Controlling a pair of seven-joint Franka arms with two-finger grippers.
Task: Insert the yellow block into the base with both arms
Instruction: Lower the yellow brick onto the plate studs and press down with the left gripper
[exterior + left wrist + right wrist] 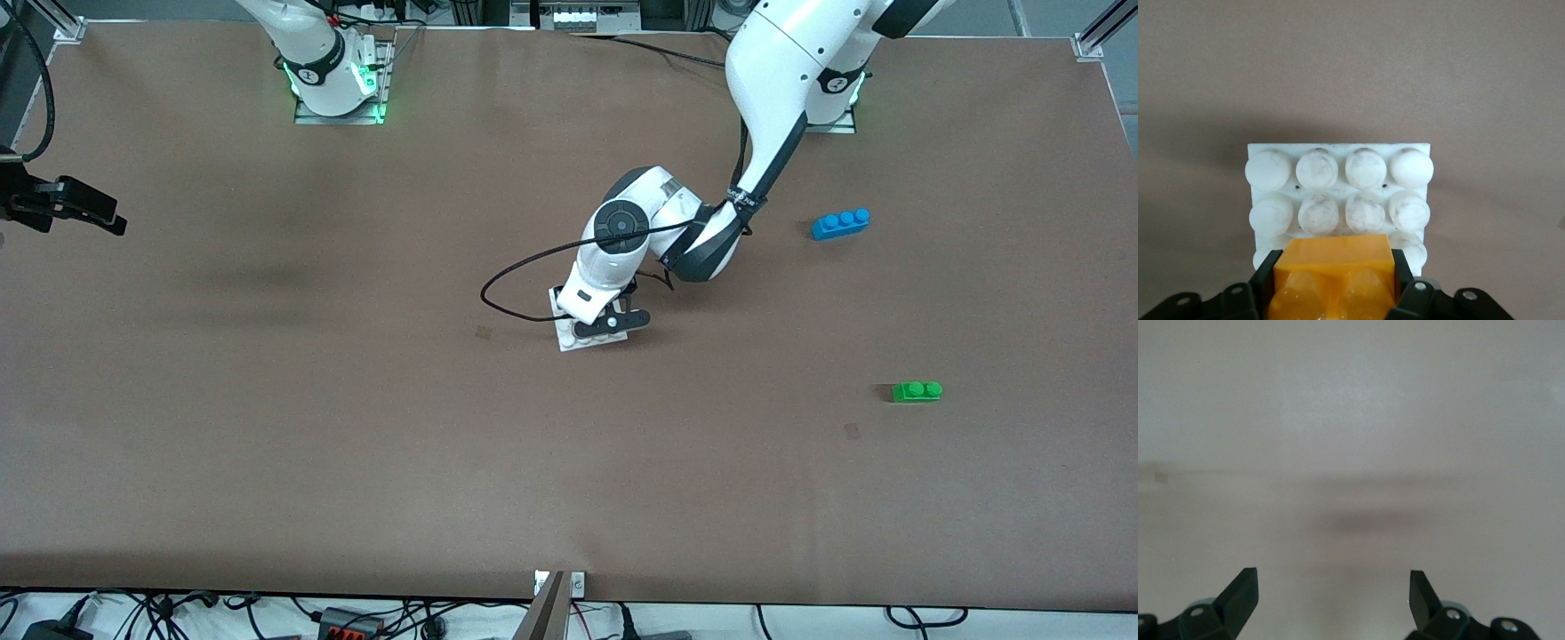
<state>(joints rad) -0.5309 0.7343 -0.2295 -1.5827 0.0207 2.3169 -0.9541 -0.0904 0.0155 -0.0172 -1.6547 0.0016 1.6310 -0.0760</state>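
Note:
My left gripper is down on the white studded base in the middle of the table. In the left wrist view it is shut on the yellow block, one black finger on each side. The block covers the middle of the base's edge row of studs. I cannot tell whether it is pressed down or just above them. The block is hidden in the front view. My right gripper waits open and empty over the right arm's end of the table; the right wrist view shows only bare table.
A blue three-stud brick and a green two-stud brick lie toward the left arm's end of the table, the green one nearer the front camera. A black cable loops from the left wrist beside the base.

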